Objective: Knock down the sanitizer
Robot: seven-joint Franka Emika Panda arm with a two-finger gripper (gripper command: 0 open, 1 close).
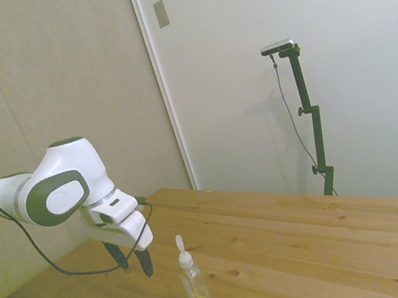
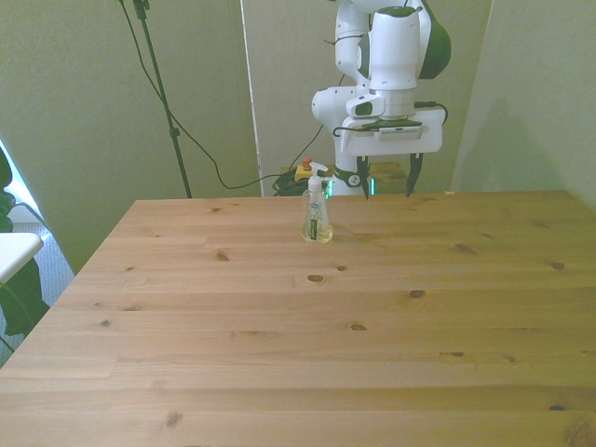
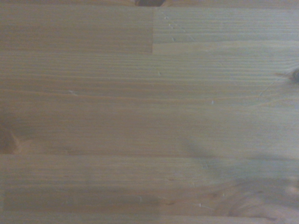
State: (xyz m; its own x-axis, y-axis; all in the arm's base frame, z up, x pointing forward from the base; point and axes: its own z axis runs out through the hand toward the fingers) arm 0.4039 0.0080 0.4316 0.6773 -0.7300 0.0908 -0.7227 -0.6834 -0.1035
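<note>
**Sanitizer upright, gripper beside it**

The sanitizer (image 2: 317, 212) stands upright near the worktop's (image 2: 307, 326) far edge, long axis vertical. The gripper (image 2: 386, 185) hangs just above the wood with its fingers spread and empty, near the bottle on the front view's right. A sweep toward the front camera and the front view's left should tip it.

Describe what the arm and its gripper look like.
The arm is glossy white with rounded joints and dark grey-green caps on them. A thin black cable hangs in a loop from it to the wrist. The gripper has a flat white body and two slim dark fingers.
</note>
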